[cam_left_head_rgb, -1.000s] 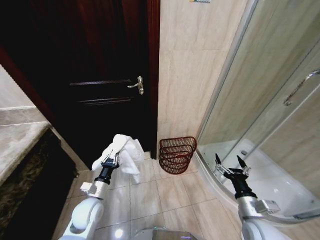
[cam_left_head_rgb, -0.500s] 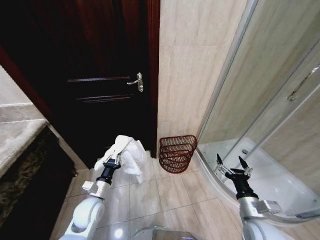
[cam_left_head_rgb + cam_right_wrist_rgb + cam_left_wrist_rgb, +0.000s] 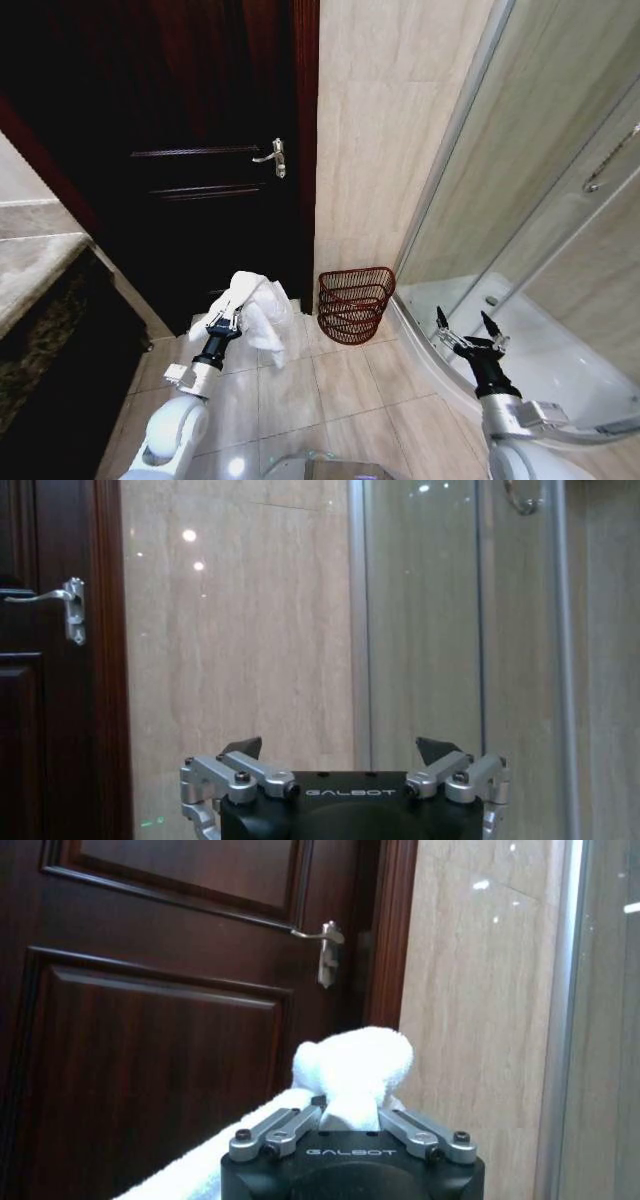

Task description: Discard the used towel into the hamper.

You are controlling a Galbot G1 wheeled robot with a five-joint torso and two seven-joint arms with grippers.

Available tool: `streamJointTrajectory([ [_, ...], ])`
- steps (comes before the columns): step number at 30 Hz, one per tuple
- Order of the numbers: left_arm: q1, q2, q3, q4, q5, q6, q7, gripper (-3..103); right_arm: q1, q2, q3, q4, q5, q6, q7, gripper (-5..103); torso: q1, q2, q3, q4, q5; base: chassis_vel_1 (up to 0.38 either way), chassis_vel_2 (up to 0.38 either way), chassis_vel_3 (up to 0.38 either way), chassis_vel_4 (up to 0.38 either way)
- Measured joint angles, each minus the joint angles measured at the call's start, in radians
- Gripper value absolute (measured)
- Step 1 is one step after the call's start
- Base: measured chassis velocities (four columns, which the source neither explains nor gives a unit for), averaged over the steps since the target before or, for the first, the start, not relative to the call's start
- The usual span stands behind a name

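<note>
A bathroom corner seen from the robot's head. The left gripper [image 3: 229,323] is clamped on a bunched white towel [image 3: 257,310], held above the tiled floor [image 3: 300,385] in front of a dark wooden door [image 3: 180,150]. The hamper [image 3: 355,305], a reddish-brown wire basket, stands on the floor against the beige wall, between the door and the glass shower enclosure [image 3: 520,200], just to the right of the towel. The right gripper [image 3: 468,333] hangs spread wide and empty near the shower's curved base. Compared with a second ago, the door handle [image 3: 271,156] sits higher in view and the towel lies closer to the hamper.
</note>
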Motion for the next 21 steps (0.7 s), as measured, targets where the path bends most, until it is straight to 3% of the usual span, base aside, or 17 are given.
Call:
streamJointTrajectory([
  [9, -0.008, -0.005, 0.002, 0.018, 0.001, -0.023, -0.002, 9, 0.001, 0.004, 0.000, 0.005, -0.013, -0.018, -0.006, 100, -0.017, -0.042, -0.025, -0.0002, -0.0001, -0.043, -0.040, -0.050, -0.041],
  [21, -0.006, -0.002, -0.003, 0.020, -0.005, -0.032, -0.014, 9, 0.000, 0.030, 0.012, -0.008, -0.013, -0.038, -0.075, 100, -0.021, -0.052, -0.032, 0.0001, 0.0000, -0.020, -0.017, -0.017, -0.020],
])
